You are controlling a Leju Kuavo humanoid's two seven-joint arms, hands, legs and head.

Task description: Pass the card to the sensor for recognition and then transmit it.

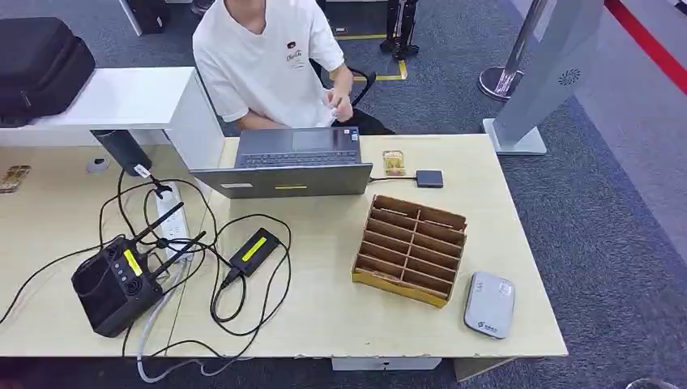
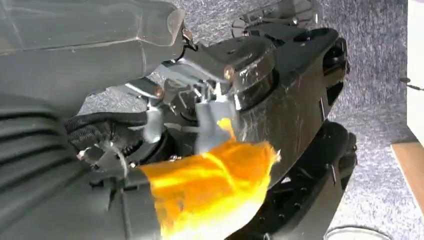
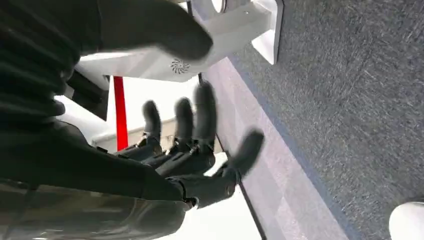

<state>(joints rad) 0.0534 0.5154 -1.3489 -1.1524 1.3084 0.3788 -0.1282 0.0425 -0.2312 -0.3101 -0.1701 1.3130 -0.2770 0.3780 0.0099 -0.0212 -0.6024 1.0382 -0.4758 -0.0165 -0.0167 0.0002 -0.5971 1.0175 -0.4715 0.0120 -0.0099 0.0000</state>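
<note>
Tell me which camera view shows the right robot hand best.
The right wrist view: the right robot hand hangs over carpet, fingers spread and holding nothing. The head view looks at the desk, the left wrist view at the left arm's own parts.

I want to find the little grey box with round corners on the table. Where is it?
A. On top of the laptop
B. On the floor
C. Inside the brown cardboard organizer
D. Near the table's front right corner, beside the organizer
D: the head view shows the grey box lying flat on the table near its front right corner, just right of the cardboard organizer.
</note>
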